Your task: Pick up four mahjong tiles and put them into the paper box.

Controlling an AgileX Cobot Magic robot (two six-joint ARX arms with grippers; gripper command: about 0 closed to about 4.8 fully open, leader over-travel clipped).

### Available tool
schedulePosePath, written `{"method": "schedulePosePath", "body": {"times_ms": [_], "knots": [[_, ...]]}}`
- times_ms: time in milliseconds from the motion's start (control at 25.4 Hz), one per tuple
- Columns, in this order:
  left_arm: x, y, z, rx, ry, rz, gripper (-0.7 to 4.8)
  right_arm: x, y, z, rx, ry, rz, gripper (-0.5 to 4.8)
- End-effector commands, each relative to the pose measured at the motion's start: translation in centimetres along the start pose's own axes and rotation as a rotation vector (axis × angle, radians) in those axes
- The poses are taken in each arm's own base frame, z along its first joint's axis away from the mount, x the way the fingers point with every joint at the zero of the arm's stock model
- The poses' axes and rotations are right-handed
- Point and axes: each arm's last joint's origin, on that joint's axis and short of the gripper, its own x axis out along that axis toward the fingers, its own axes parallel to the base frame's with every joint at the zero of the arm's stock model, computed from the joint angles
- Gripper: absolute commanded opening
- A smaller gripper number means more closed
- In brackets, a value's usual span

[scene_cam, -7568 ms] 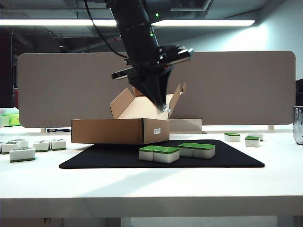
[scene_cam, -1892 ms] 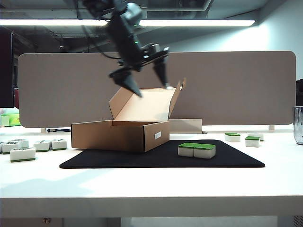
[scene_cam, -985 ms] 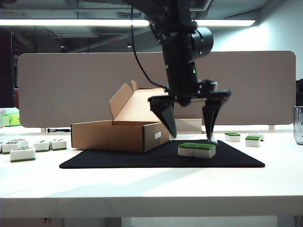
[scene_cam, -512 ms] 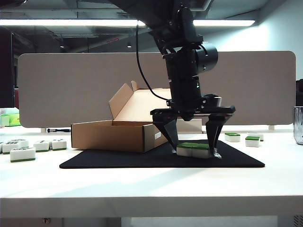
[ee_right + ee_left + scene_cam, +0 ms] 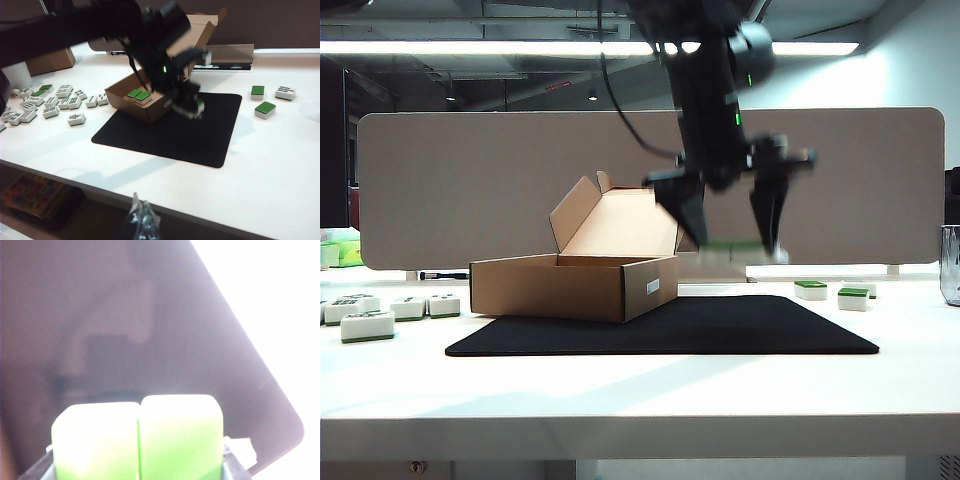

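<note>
paper box (image 5: 575, 287) — matt corrugated cardboard | mahjong tiles (image 5: 137, 437) — glossy plastic | mat (image 5: 720, 325) — matt black

Exterior table-level front, wrists overhead, sharing mat (image 5: 660, 325)

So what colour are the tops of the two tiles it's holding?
Bright green. The mahjong tiles in the left end effector show best in the left wrist view.

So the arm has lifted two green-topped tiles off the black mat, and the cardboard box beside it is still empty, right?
Not quite: the paper box is not empty. The right wrist view shows two green-topped tiles already lying inside it. The rest holds: the left gripper carries two mahjong tiles side by side above the black mat, as the exterior and left wrist views show.
</note>
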Motion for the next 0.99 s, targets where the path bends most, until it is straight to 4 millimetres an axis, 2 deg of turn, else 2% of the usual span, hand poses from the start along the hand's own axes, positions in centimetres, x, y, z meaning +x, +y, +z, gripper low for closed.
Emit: {"method": "schedulePosePath", "body": {"times_ms": [39,118,158,236,394,512,670,828,985], "knots": [[-3.8,2.0,1.4,0.028,-0.129,0.051,2.66,-0.3,0.1,0.0,-0.015,-0.025,0.001,-0.01],[-4.9,5.2,1.6,-0.027,-0.14,0.118,2.66,-0.3,0.1,0.0,-0.015,-0.025,0.001,-0.01],[-5.0,7.3,1.5,-0.064,-0.12,0.137,2.66,-0.3,0.1,-0.1,-0.015,-0.024,0.001,-0.01],[-5.0,10.1,1.1,-0.111,-0.093,0.165,2.66,-0.3,0.1,-0.1,-0.015,-0.024,0.001,-0.01],[-4.6,13.6,0.9,-0.172,-0.093,0.17,2.66,-0.3,0.1,0.0,-0.015,-0.025,0.001,-0.01],[-3.2,14.5,0.7,-0.186,-0.073,0.136,2.66,-0.3,0.1,0.0,-0.015,-0.026,-0.014,-0.01],[-0.2,14.7,0.4,-0.187,-0.022,0.13,2.66,-0.3,0.1,0.0,-0.015,-0.027,-0.022,-0.01],[2.4,14.6,-0.2,-0.19,0.03,0.046,2.66,-0.3,0.1,0.0,-0.015,-0.027,-0.022,-0.01],[3.8,14.7,-0.7,-0.193,0.078,0.047,2.66,-0.3,0.1,0.0,-0.015,-0.027,-0.022,-0.01]]}}
